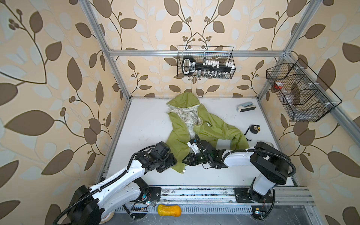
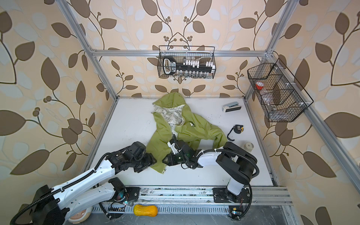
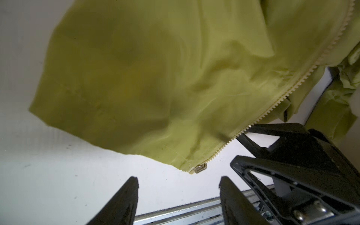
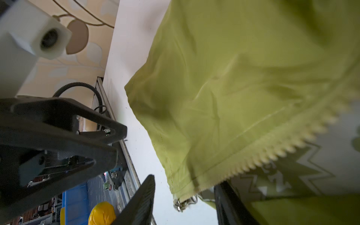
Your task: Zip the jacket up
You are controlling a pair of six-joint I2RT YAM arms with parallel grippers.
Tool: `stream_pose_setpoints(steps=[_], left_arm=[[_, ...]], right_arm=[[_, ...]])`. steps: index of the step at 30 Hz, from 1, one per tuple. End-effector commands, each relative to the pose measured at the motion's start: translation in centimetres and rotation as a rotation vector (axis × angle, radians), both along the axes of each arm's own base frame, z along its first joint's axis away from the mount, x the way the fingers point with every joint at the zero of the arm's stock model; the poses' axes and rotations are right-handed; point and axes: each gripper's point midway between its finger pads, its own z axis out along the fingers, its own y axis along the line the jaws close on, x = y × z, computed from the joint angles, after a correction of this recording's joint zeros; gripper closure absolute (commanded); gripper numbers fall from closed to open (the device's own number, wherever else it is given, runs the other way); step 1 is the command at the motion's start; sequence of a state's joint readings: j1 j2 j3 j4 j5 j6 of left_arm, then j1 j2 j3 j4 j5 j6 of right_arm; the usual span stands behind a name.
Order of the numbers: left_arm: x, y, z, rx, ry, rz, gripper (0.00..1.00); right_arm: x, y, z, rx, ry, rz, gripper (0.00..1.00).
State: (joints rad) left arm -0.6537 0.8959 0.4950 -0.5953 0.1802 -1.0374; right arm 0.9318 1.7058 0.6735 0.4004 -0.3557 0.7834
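The olive-green jacket (image 1: 194, 124) lies unzipped on the white table (image 1: 148, 120) in both top views, hood toward the back wall, printed white lining showing at the neck. Its cream zipper teeth (image 3: 288, 93) run down to a metal slider (image 3: 200, 168) at the hem corner. My left gripper (image 3: 179, 183) is open just short of that corner, with only bare table between its fingers. My right gripper (image 4: 185, 187) is open too. The hem corner with the metal slider (image 4: 183, 202) hangs between its fingers (image 4: 140, 204), apart from the near one. In a top view both grippers (image 1: 173, 161) (image 1: 185, 160) meet at the hem.
A black tape measure (image 1: 312, 128) and a white-and-blue device (image 1: 246, 107) lie right of the jacket. A white cylinder (image 2: 249, 146) stands behind the right arm. Wire baskets (image 1: 206, 62) (image 1: 300, 93) hang on the frame. A yellow object (image 1: 169, 210) lies beyond the front rail (image 1: 194, 191).
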Motion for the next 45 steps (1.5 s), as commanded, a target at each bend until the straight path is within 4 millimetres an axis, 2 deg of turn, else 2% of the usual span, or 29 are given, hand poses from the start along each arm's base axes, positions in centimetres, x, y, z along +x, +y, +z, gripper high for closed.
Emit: stream_pose_setpoints(steps=[1,5,9,11,15,19,24,26,31,34,41,45], left_arm=[[0.7,-1.5,0.2,-0.091,-0.004,0.033,0.38],[1.1,-2.2,0.4,-0.098,-0.005,0.002,0.46],[0.7,-2.0,-0.1,-0.089,0.011,-0.003,0.47],[0.3,-1.7,-0.4,-0.090,0.015,0.009,0.45],[-0.2,-1.0,-1.0,-0.081,0.022,0.032,0.34],[-0.5,-0.6,-1.1,-0.087,0.026,0.050,0.32],[-1.0,0.8,-0.5,-0.046,-0.007,0.067,0.31],[-1.1,1.4,-0.3,-0.014,-0.016,0.062,0.30],[-0.8,0.5,0.3,-0.074,-0.034,0.048,0.30],[0.0,-0.3,2.0,-0.141,-0.100,0.058,0.30],[2.9,-1.5,9.8,-0.303,-0.387,0.056,0.21],[4.1,-2.5,13.0,-0.394,-0.492,0.051,0.19]], right_arm=[[0.3,1.2,0.4,0.034,0.007,-0.007,0.53],[0.5,1.1,0.5,0.041,0.011,-0.027,0.53],[0.5,2.3,0.2,0.042,0.020,-0.016,0.55],[0.2,2.8,-0.2,0.037,0.027,-0.010,0.58],[-0.7,3.3,-0.4,0.024,0.014,0.000,0.61],[-1.8,3.6,-1.1,-0.003,0.023,0.023,0.63],[-2.1,3.4,-1.5,0.002,0.030,0.018,0.71],[-2.2,3.6,-1.5,0.008,0.035,0.025,0.77],[-1.9,4.9,0.3,0.075,0.043,0.043,0.95],[-1.0,5.7,2.7,0.135,0.050,0.042,1.00],[2.4,6.1,8.7,0.184,0.044,-0.005,1.00],[4.5,6.1,11.9,0.235,0.062,-0.052,1.00]])
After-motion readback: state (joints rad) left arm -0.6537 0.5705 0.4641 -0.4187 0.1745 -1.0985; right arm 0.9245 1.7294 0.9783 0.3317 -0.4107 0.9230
